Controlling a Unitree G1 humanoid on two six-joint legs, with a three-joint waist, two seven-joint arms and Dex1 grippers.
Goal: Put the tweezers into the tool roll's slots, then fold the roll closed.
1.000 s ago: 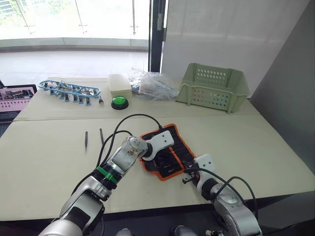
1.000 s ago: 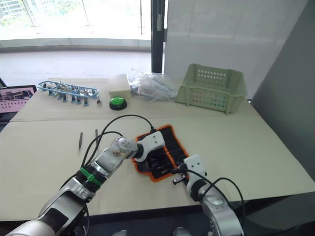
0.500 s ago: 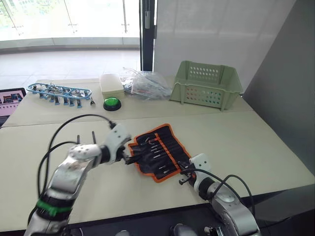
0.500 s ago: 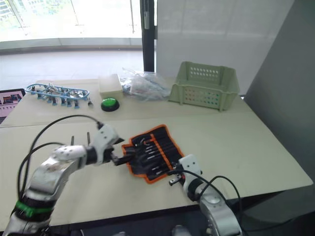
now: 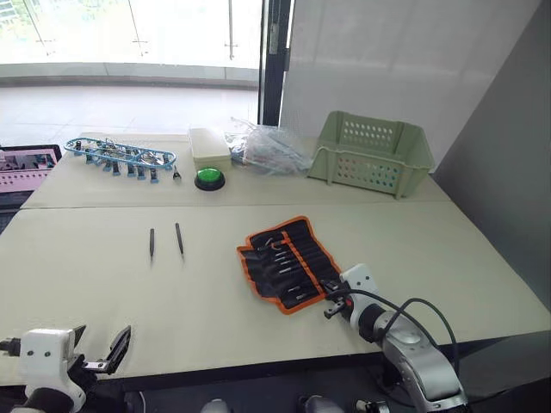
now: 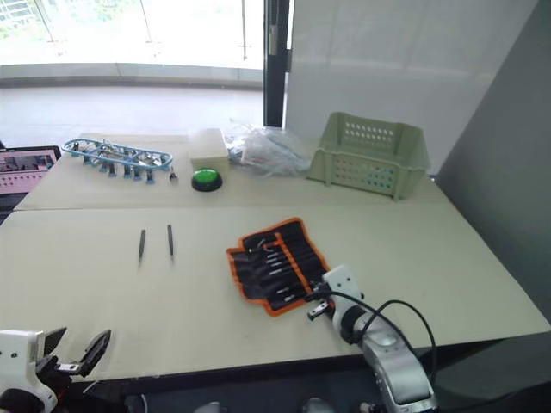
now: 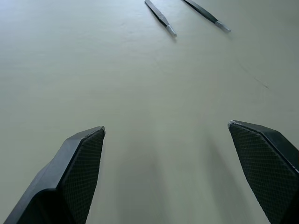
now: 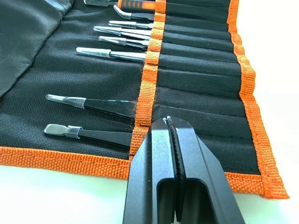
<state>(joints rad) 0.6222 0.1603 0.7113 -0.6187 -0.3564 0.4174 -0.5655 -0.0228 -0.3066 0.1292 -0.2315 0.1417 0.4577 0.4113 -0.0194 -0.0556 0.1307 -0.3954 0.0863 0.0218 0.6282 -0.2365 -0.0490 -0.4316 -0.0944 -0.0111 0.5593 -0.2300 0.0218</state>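
Observation:
The tool roll (image 5: 288, 261) lies unrolled and flat on the table, black with orange edging. Several tweezers (image 8: 111, 54) sit tucked in its slots, tips sticking out. Two loose tweezers (image 5: 151, 243) (image 5: 179, 238) lie side by side on the bare table left of the roll; the left wrist view shows them ahead (image 7: 161, 17). My left gripper (image 5: 98, 342) hangs open and empty at the table's near left edge, far from both. My right gripper (image 8: 168, 122) is shut and empty, its tip over the roll's orange band at the near corner (image 5: 330, 307).
At the back stand a pale green basket (image 5: 372, 153), a crumpled plastic bag (image 5: 267, 151), a cream box (image 5: 209, 144), a green button (image 5: 209, 178) and a blue rack of clips (image 5: 120, 156). A seam runs across the table (image 5: 86, 284) behind the roll.
My left arm has pulled away from the roll to the near left edge of the table, and its gripper has opened. The right gripper has stayed at the roll's near corner.

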